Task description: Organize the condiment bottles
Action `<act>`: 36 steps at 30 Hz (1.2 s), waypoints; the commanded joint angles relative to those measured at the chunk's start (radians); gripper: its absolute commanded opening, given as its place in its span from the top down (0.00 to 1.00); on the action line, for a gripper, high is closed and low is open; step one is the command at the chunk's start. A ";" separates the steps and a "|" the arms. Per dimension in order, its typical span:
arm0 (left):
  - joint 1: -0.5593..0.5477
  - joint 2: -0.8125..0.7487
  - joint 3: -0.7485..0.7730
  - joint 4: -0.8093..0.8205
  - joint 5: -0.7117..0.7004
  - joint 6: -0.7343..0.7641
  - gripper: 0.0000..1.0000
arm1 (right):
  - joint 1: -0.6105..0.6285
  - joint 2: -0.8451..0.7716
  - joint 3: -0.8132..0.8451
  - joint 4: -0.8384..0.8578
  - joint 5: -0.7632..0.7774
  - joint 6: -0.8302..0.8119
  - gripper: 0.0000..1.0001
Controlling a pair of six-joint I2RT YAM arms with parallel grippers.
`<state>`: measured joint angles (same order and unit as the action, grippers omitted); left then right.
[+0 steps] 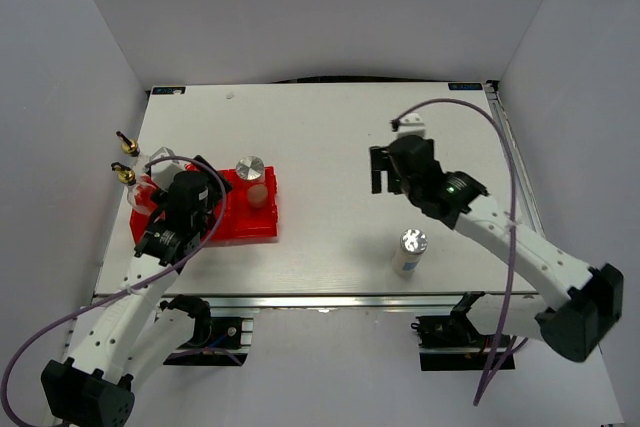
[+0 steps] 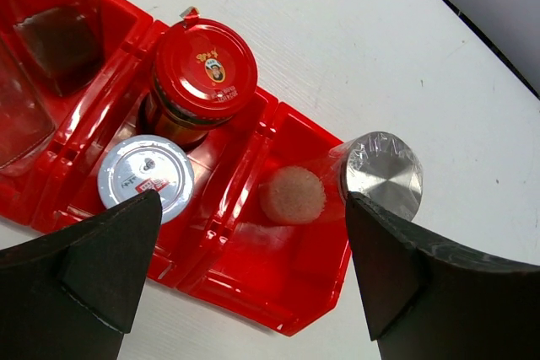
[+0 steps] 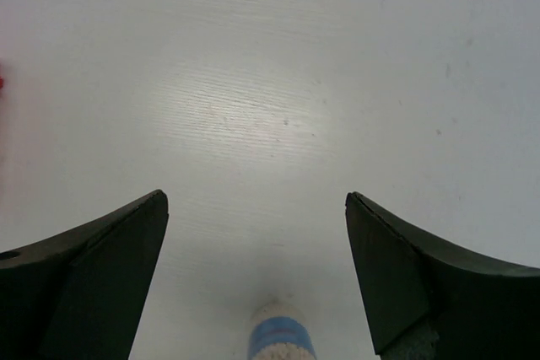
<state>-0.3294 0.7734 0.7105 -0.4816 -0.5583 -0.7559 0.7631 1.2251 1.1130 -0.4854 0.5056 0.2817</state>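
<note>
At nine o'clock, the left gripper (image 2: 253, 204) hangs open and empty over the red divided plastic tray (image 2: 295, 297) housing two gold-spouted clear glass bottles (image 1: 126, 175), a red-capped dark jar (image 2: 202, 69) and one silver-lidded shaker (image 2: 381, 174); the second silver-lidded shaker (image 1: 408, 252) waits at five o'clock near the right gripper (image 3: 253, 200), likewise spread empty, apparently poised to fetch it.

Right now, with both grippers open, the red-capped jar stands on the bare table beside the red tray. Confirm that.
One thing is off. The red-capped jar stands inside the red tray, in one of its compartments, not on the bare table; the left wrist view shows it. The left gripper and the right gripper are both open, as you said.
</note>
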 commanded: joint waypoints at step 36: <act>0.003 0.003 -0.039 0.072 0.049 0.013 0.02 | -0.059 -0.191 -0.220 -0.464 -0.260 0.223 0.40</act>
<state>-0.3294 0.7902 0.6811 -0.4271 -0.5148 -0.7483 0.6971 1.0294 0.8543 -0.8986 0.2241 0.4908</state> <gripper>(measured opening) 0.983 0.646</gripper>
